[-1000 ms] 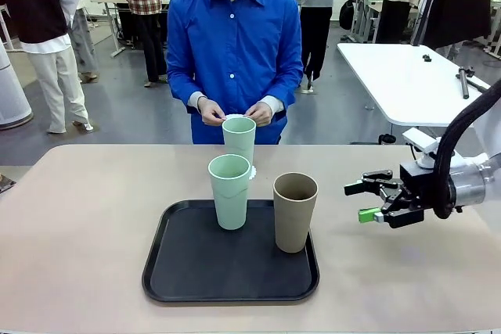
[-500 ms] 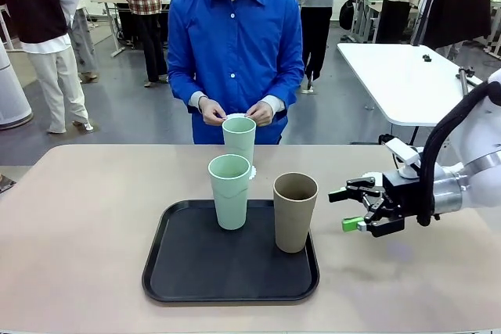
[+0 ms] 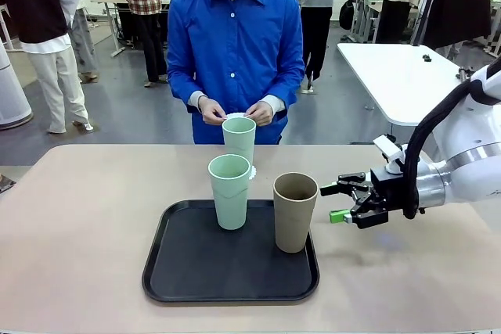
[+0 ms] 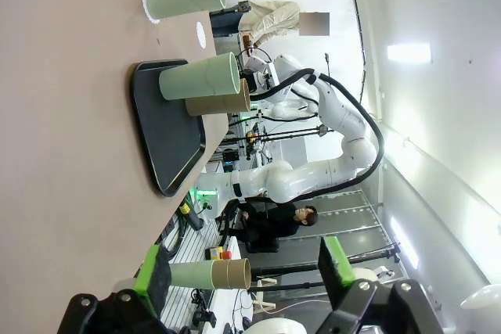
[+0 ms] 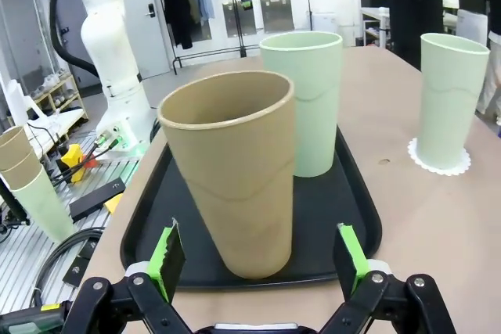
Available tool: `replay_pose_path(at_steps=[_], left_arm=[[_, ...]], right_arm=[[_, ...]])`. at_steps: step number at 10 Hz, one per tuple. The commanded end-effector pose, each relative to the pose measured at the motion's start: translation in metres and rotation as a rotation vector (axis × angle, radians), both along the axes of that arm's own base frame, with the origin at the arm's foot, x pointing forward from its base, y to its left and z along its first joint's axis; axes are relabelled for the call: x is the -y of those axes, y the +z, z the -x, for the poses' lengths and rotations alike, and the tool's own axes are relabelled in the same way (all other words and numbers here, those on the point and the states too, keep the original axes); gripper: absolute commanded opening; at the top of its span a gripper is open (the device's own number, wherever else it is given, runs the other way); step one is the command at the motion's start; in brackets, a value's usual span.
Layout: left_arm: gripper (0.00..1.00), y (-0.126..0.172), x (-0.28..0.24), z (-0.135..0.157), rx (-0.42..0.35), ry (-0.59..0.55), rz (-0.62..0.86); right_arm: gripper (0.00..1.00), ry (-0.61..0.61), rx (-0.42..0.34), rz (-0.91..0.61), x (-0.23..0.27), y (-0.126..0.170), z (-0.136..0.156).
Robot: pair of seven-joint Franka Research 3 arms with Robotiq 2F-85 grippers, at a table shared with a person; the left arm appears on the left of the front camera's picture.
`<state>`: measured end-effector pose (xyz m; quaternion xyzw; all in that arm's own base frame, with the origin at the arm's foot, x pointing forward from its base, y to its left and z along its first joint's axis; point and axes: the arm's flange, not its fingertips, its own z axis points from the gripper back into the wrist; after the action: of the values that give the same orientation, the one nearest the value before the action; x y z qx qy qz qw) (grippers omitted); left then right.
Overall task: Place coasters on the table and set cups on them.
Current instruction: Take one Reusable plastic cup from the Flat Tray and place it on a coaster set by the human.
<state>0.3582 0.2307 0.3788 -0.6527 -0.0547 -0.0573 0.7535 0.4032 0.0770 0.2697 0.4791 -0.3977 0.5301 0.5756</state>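
A brown cup [image 3: 295,211] and a mint green cup [image 3: 229,191] stand upright on the black tray [image 3: 196,271]. A second mint cup [image 3: 239,140] stands beyond the tray on a white lacy coaster [image 3: 252,171] on the table [image 3: 78,224]. My right gripper [image 3: 338,201] is open, level with the brown cup and just to its right, not touching it. In the right wrist view the brown cup [image 5: 235,174] stands straight ahead of the open right gripper [image 5: 257,260], with the tray's mint cup [image 5: 304,99] behind and the other mint cup [image 5: 450,99] on its coaster [image 5: 440,158]. My left gripper [image 4: 244,271] is open and empty, far from the tray [image 4: 168,138].
The person stands at the far edge, both hands [image 3: 235,113] together just behind the far mint cup, holding something small and white. A white table [image 3: 399,76] stands off to the back right. The tabletop has bare room left and right of the tray.
My right gripper has moved left across the table toward the brown cup, staying open. The cups, the tray and the person's hands have not moved.
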Motion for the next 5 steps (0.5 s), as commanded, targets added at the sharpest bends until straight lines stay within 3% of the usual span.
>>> replay_pose_path(at_steps=[1, 5], left_arm=[[1.00, 0.001, -0.001, 0.001, 0.003, 0.004, -0.001], [1.00, 0.001, -0.001, 0.001, 0.003, 0.004, -0.001]], right_arm=[[1.00, -0.017, 0.021, 0.009, -0.016, -0.013, -0.007], [1.00, 0.027, -0.004, 0.014, -0.033, -0.026, -0.011]])
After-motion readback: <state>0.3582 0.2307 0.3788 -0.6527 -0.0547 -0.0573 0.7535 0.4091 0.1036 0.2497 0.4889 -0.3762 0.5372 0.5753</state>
